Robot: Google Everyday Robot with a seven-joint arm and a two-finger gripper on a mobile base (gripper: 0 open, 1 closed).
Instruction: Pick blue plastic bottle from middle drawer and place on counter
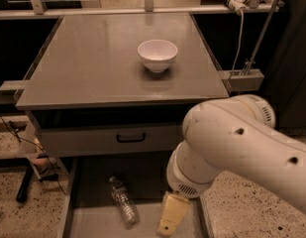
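The blue plastic bottle (124, 202) lies on its side on the floor of the open middle drawer (90, 222), cap pointing away from me. My gripper (168, 221) hangs low over the drawer, just right of the bottle and apart from it. The bulky white arm (231, 148) fills the lower right and hides the drawer's right side. The grey counter (103, 63) spreads above, holding only a white bowl.
The white bowl (157, 54) stands on the counter, right of centre. A closed grey drawer front with a black handle (131, 138) sits just above the open drawer. Cables and a stand leg (25, 182) lie on the speckled floor at left.
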